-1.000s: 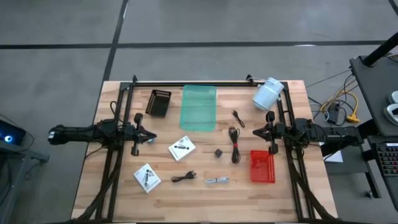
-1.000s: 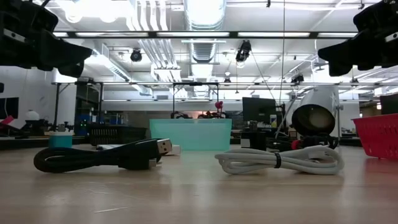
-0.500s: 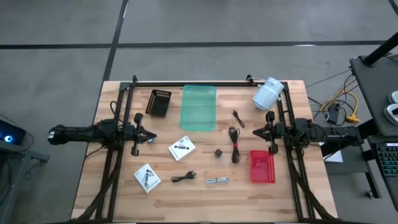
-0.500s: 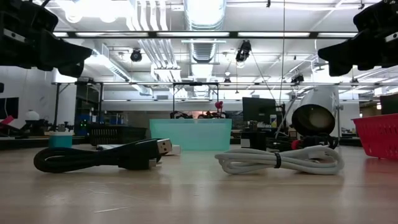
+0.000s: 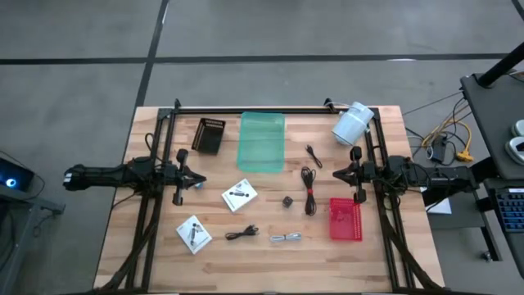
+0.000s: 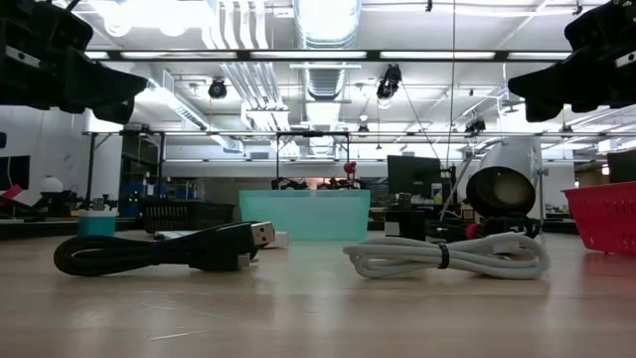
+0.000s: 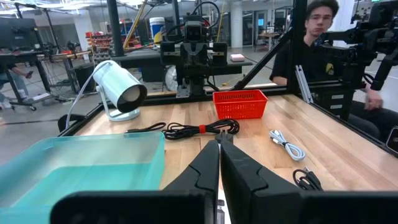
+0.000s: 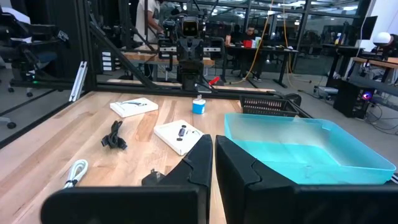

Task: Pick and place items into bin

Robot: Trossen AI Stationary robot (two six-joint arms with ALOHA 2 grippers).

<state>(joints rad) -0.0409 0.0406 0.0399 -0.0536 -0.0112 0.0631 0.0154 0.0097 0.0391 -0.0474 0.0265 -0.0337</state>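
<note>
teal bin [image 5: 261, 142]: far middle of the desk [image 5: 164, 246], translucent, looks empty from above and from my right wrist.
red basket [image 5: 345, 220]: right side, just below my right jaws, nothing seen inside.
black basket [image 5: 208, 135]: far left, beside the teal bin, contents cannot tell.
left jaws [image 5: 199, 182]: mine, shut tight, holding nothing, at the left desk edge above the wood.
right jaws [image 5: 337, 173]: mine, shut tight, holding nothing, at the right edge.
white packets: one [image 5: 240, 195] mid-left, one [image 5: 194, 233] near left, both on the desk.
dark cube [image 5: 287, 201]: centre, loose.
black cables: long coil [image 5: 309, 188] and short one [image 5: 313, 155] right of the bin, another [image 5: 241, 233] at near middle.
pale grey cable [image 5: 286, 238]: near middle, beside that black one.
white lamp [image 5: 353, 123]: far right corner, standing on its base.
all items: outside every container.
</note>
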